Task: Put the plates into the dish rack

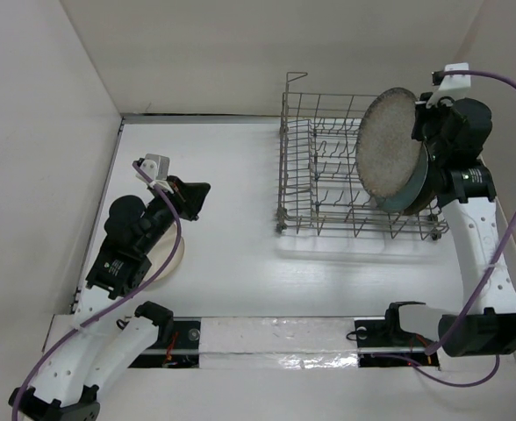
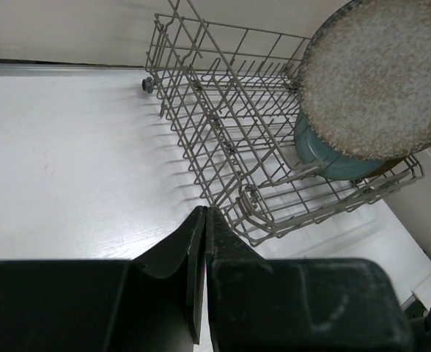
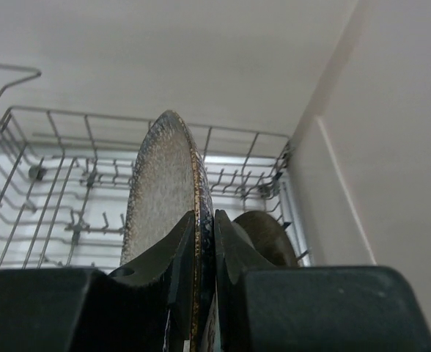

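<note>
White table [image 1: 240, 281] enclosed by plain white walls [image 1: 197, 53], seen from above and from both wrists. The dish rack [image 1: 319, 175], a grey wire basket with upright tines and gridded sides, stands on the far right part of the table, near the right wall.

The right gripper [image 3: 204, 220] is clamped on the rim of the large speckled plate [image 1: 388, 145], one finger on each face. The plate is held on edge and nearly upright over the right end of the rack, its speckled face turned toward the left arm. Its top rises above the rack's upper rail; whether its lower rim touches the tines cannot be told.

Just behind it, on the side toward the right wall, the grey-blue plate [image 2: 325, 158] stands on edge in the rack. The brown plate [image 3: 263, 238] stands beyond that, nearest the rack's right end.

The cream plate [image 1: 172, 259] lies flat on the table at the left, well apart from the rack and largely covered by the left arm.

The left gripper [image 2: 204, 220] has its fingers pressed together with nothing between them. It is over bare table and points toward the rack.
</note>
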Controlling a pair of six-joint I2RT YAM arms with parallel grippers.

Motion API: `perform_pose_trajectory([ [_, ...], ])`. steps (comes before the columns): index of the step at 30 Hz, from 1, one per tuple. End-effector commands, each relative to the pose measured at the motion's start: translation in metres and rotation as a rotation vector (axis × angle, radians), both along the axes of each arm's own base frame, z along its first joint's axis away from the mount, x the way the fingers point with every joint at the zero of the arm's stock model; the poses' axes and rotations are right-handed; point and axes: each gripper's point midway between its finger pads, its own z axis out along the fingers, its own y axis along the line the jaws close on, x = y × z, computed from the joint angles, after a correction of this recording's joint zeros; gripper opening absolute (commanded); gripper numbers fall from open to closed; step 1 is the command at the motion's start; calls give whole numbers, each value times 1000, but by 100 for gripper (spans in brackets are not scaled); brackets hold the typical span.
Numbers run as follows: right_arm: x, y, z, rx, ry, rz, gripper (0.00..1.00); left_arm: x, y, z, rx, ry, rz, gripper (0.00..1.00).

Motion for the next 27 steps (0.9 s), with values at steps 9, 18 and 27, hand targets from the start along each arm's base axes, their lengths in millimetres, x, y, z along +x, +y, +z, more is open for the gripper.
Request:
perform_pose_trajectory([
  [9,-6,3,53,17,-261,17,0,1,-5,13,-19,-37,-20,0],
  [18,-25,-16,88,26,-356,-85,0,2,-6,11,-16,-31,-21,0],
  [27,-26,-14,96,5,-367,-76,0,3,-6,9,-13,-28,-22,0],
])
